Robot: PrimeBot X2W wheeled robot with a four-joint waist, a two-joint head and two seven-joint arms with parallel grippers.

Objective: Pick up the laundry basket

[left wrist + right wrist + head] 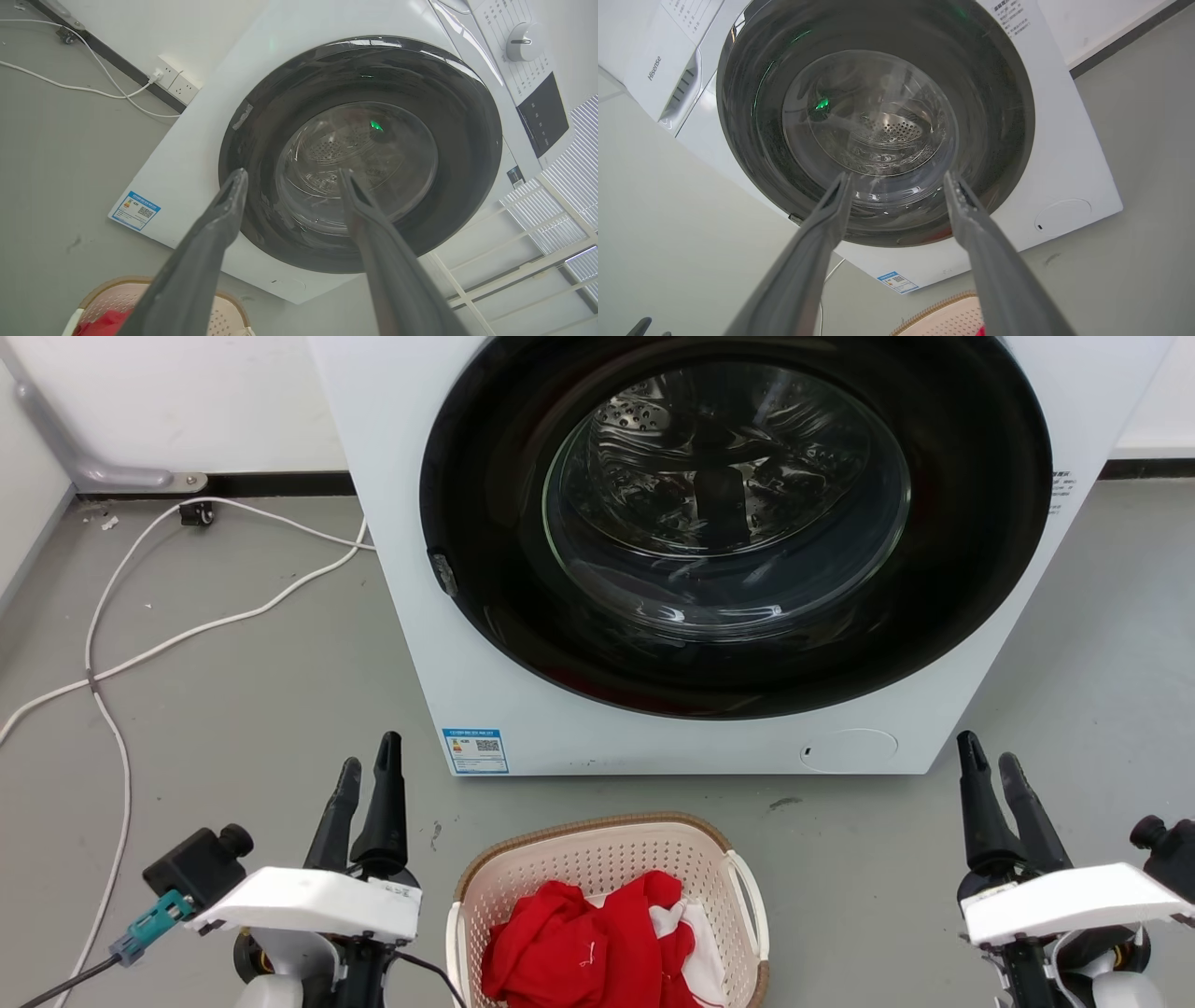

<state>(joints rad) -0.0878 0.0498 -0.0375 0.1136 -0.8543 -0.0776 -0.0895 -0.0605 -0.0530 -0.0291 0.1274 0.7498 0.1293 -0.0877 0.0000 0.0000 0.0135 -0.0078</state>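
The laundry basket (pixel 597 863) sits on the grey floor (pixel 280 709) just in front of the white washing machine (pixel 485 644), near the bottom middle of the head view and between the two arms. Its brown woven-look rim runs round the far edge, a white handle shows on each side, and a crumpled red cloth (pixel 579 943) with some white fabric lies inside. The left hand (pixel 370 751) hangs to the basket's left and the right hand (pixel 988 748) well off to its right. Neither touches it, and their dark fingers point towards the machine. Both hands stand parted and hold nothing, the gap between the fingers plain in each wrist view. The machine's round dark door is closed, with a blue label (pixel 476 750) at its lower left corner. A white cable (pixel 187 635) trails across the floor to the left.
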